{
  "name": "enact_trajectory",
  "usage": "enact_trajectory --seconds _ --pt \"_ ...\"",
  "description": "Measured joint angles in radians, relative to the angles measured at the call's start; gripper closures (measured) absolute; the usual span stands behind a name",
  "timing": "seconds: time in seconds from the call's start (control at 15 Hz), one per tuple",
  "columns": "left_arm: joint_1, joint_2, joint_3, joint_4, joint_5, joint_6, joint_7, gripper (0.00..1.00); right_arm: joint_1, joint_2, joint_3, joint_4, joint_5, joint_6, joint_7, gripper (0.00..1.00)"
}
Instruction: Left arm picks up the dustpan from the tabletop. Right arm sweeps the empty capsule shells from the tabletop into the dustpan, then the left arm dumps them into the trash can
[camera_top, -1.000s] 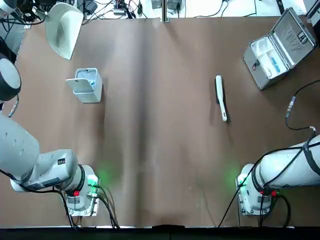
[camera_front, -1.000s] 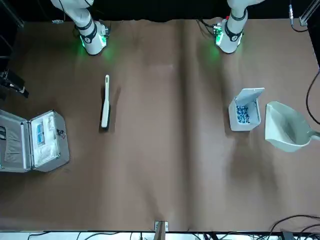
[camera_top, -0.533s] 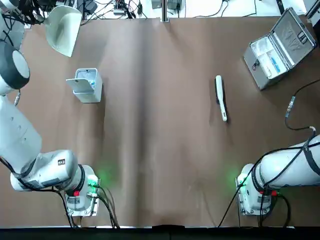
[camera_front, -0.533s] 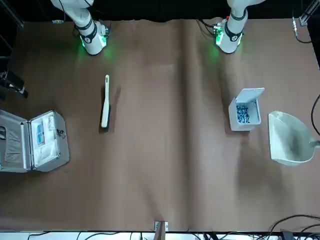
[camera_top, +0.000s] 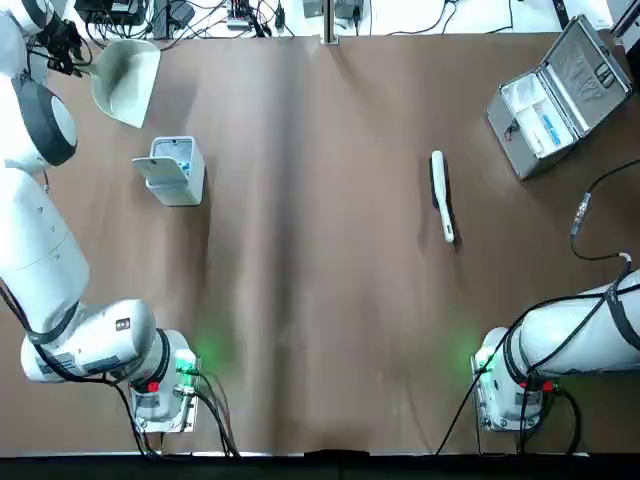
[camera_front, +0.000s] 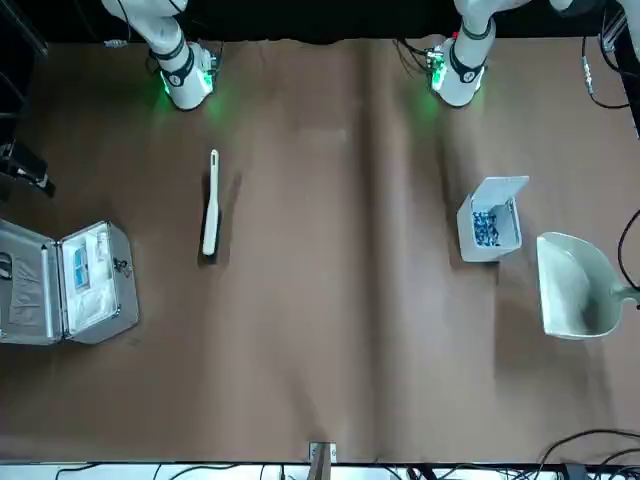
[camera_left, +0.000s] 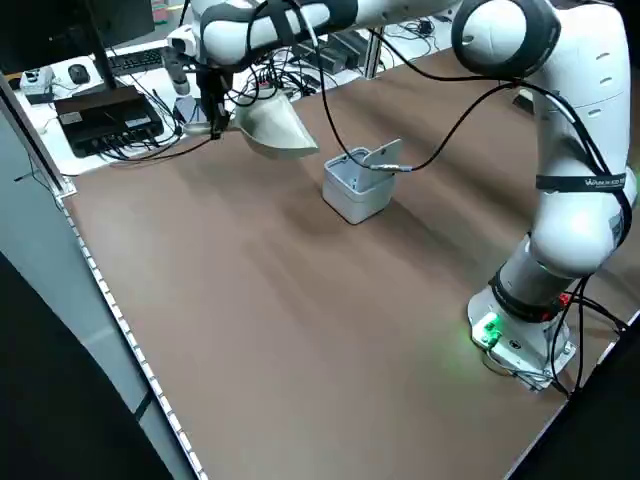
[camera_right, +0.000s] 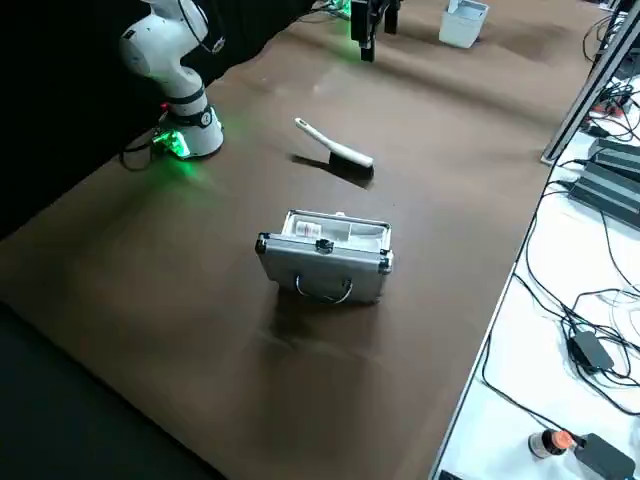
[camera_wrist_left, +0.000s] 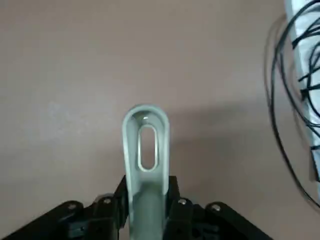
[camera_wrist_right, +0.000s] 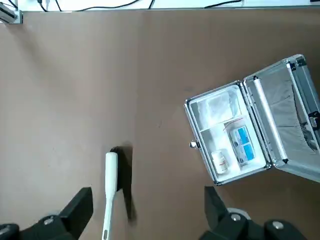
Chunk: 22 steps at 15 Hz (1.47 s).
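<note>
My left gripper (camera_top: 67, 52) is shut on the short handle of the pale dustpan (camera_top: 125, 80) at the far left corner of the tabletop (camera_top: 320, 300), beyond the trash can (camera_top: 172, 170). The left wrist view shows the handle (camera_wrist_left: 145, 155) clamped between both fingers (camera_wrist_left: 119, 196). The dustpan (camera_front: 572, 298) looks empty and hangs low over the table. Small blue capsule shells (camera_front: 486, 228) lie inside the open trash can (camera_front: 490, 220). My right gripper (camera_wrist_right: 147, 215) is open, high above the brush (camera_wrist_right: 109, 190), holding nothing.
A white brush (camera_top: 440, 195) lies on the right half of the table. An open silver case (camera_top: 560, 95) stands at the far right corner. Cables and electronics (camera_left: 100, 100) sit just past the table's far edge. The two arm bases (camera_top: 160, 385) (camera_top: 515, 385) stand at the near edge.
The dustpan in my left gripper has turned and sunk lower, away from the trash can toward the far left corner. The right arm, brush and case have not moved.
</note>
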<state>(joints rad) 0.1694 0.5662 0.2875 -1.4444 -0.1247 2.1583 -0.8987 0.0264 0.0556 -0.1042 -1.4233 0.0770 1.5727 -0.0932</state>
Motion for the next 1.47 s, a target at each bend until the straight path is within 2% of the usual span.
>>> enact_trajectory --seconds 0.4,0.87,1.2,1.47 --pt "-0.002 0.09 0.015 0.043 0.067 0.0 -0.006 0.67 0.0 0.0 0.0 0.0 0.0 0.0 0.0 0.02" --pt "-0.003 0.124 0.026 0.049 0.084 0.022 -0.006 0.67 0.0 0.0 0.0 0.0 0.0 0.0 0.0 0.02" --pt "0.016 0.138 0.035 0.028 0.089 0.028 -0.007 0.67 -0.001 0.0 -0.002 0.0 0.0 0.0 -0.001 0.02" --pt "0.034 0.144 0.037 -0.023 0.089 0.102 -0.008 0.67 -0.001 0.0 -0.002 0.0 0.0 0.0 -0.001 0.02"
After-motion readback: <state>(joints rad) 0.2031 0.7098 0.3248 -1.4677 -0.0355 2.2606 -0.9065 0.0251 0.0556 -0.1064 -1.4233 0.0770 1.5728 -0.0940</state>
